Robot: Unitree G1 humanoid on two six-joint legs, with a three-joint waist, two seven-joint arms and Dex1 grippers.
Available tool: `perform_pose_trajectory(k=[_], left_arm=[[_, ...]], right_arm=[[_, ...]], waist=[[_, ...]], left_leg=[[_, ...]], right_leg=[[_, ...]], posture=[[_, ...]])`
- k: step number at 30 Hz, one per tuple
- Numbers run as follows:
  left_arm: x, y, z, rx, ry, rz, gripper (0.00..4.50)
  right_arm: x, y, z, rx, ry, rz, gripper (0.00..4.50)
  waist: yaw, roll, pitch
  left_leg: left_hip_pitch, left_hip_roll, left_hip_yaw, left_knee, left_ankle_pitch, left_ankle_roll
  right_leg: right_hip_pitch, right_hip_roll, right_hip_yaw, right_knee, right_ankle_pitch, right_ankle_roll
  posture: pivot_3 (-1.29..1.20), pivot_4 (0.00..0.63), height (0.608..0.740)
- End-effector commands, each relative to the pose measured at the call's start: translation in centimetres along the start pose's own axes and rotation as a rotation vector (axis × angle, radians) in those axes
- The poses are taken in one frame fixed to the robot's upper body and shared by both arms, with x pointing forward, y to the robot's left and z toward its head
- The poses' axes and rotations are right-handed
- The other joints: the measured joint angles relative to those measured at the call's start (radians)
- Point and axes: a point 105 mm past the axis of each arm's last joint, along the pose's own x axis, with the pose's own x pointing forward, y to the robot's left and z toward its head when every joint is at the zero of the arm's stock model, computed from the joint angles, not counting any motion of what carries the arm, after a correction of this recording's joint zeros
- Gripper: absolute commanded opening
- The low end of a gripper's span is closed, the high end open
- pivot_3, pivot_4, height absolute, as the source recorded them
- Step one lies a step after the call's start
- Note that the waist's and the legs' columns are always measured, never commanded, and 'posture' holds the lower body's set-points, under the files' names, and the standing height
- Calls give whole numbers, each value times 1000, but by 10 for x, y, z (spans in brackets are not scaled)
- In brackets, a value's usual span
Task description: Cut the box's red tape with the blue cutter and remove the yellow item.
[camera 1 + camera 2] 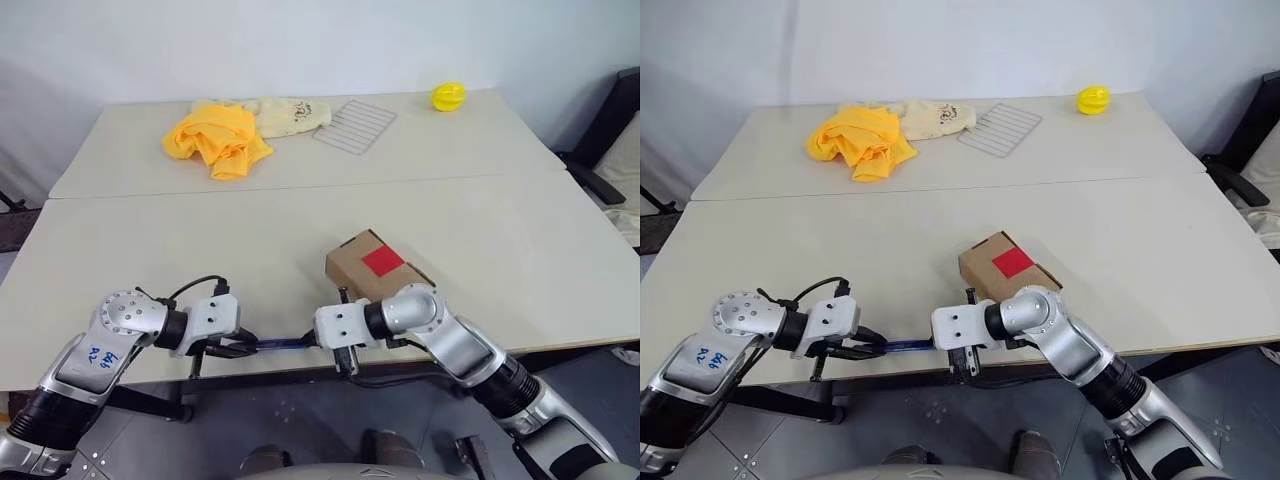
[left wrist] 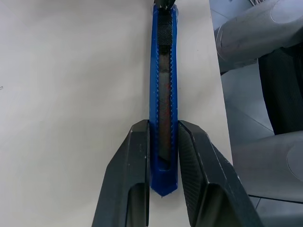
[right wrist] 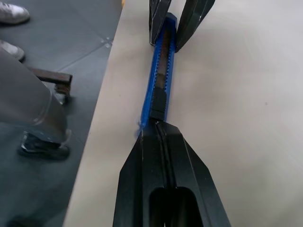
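Gripping the cutter (image 2: 163, 94) by one end, the left tool (image 2: 163, 163) is pinching the blue body between its two black fingers, narrowly parted by just the cutter's width. At the other end the right tool (image 3: 161, 137) is pressing in with its fingers squeezed fully together, their tip touching the dark slider; whether it is actually gripping anything there I cannot tell. Between the two tools the cutter is hanging level, right along the near edge of the surface (image 1: 200, 240).

Just beyond the right tool, the box (image 1: 375, 268) is sitting shut, its red tape (image 1: 382, 262) uncut, so the yellow item inside is not showing. Far off past both tools, a lemon-yellow ball (image 1: 448, 96), a wire rack (image 1: 355, 126) and some yellow cloth (image 1: 215, 138) are lying well clear.

What is worrying me is the slider. If the right tool is pushing it to run the blade out, that push is running straight along the cutter into the left tool's pinch, and a smooth plastic handle could be sliding backwards through those fingers. A slip here is dropping the cutter over the edge to the floor. An off-centre push could also be twisting the cutter in the left tool, leaving the blade badly angled for the tape.
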Motion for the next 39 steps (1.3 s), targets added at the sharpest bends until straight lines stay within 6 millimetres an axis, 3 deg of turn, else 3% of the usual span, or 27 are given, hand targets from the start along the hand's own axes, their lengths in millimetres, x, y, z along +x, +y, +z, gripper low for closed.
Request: perform_pose_trajectory(k=[1,9,22,33,39], left_arm=[[13,-21,-20,-72,64,-96,868],[13,-22,-18,-71,62,-100,868],[16,-23,-16,-70,56,-97,868],[17,-26,-15,-70,51,-99,868],[16,-25,-15,-73,51,-91,868]], right_arm=[[2,4,-4,-30,19,11,28],[9,9,-10,-56,33,40,28],[32,13,5,-93,-26,93,28],[56,5,15,-109,-67,90,28],[55,-2,21,-103,-92,79,28]], waist=[[0,0,0],[-1,0,0],[-1,1,0],[-3,3,0],[-3,3,0]], left_leg=[[0,0,0,0,0,0],[0,0,0,0,0,0],[1,0,0,-1,-1,0],[1,0,1,-1,-1,0],[1,0,1,-1,-1,0]], right_leg=[[0,0,0,0,0,0],[0,0,0,0,0,0],[0,0,0,0,-1,-1],[0,0,0,0,-1,-1],[0,0,-1,0,-1,-1]], posture=[[0,150,740],[0,150,740],[0,150,740],[0,150,740],[0,150,740]])
